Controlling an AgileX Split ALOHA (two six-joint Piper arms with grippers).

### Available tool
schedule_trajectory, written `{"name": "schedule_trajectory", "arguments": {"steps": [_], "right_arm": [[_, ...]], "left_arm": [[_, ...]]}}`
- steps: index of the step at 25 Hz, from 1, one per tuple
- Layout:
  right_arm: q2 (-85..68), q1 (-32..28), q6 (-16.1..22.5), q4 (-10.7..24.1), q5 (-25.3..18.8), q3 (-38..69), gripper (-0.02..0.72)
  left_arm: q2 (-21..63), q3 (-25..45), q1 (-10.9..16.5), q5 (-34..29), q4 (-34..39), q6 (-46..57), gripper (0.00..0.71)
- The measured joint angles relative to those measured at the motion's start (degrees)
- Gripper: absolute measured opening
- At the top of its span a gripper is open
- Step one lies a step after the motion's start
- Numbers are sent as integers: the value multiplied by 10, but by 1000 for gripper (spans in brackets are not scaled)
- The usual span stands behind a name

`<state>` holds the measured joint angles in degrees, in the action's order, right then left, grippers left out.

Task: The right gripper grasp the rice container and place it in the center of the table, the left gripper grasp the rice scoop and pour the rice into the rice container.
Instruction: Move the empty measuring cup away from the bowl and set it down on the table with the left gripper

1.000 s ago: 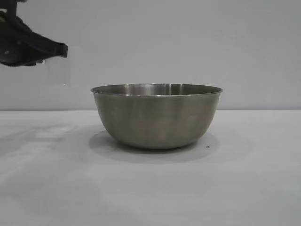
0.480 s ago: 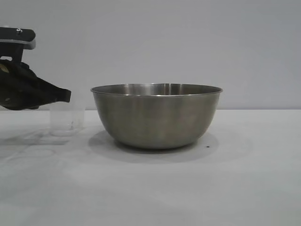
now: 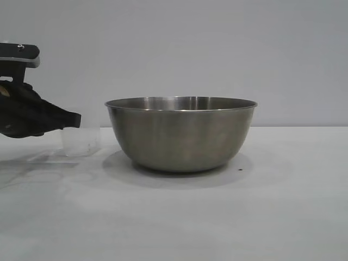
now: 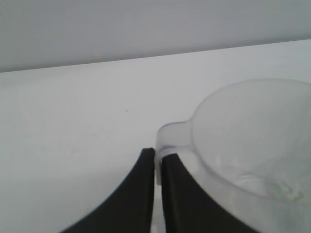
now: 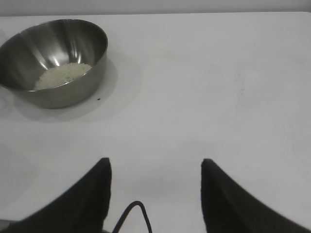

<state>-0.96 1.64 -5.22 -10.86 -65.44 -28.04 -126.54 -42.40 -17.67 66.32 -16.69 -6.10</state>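
The small clear plastic rice scoop, being set on the white table just left of the rice-filled steel bowl, is being pinched at its handle by the left gripper, whose narrowly parted jaws should be spread fully before withdrawal, while the right gripper is being held spread and empty.

The exterior camera sits low and level, close to the rice container. The right wrist camera looks down from farther off, with that container at 10 o'clock. The left wrist camera views the rice scoop at close range.
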Motion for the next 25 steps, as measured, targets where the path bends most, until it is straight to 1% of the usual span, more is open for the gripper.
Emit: {"name": "schedule_trajectory", "arguments": {"steps": [1, 4, 5, 13, 16, 25], "right_arm": [[0, 0, 0, 0, 0, 0, 356], [0, 0, 0, 0, 0, 0, 356], [0, 0, 0, 0, 0, 0, 356], [0, 0, 0, 0, 0, 0, 356], [0, 0, 0, 0, 0, 0, 356], [0, 0, 0, 0, 0, 0, 356]], "left_arm": [[-2, 0, 0, 0, 0, 0, 120], [-3, 0, 0, -2, 0, 0, 216], [-3, 0, 0, -2, 0, 0, 204], [-3, 1, 0, -2, 2, 0, 204], [11, 22, 0, -3, 14, 0, 204], [89, 103, 0, -3, 39, 0, 204]]}}
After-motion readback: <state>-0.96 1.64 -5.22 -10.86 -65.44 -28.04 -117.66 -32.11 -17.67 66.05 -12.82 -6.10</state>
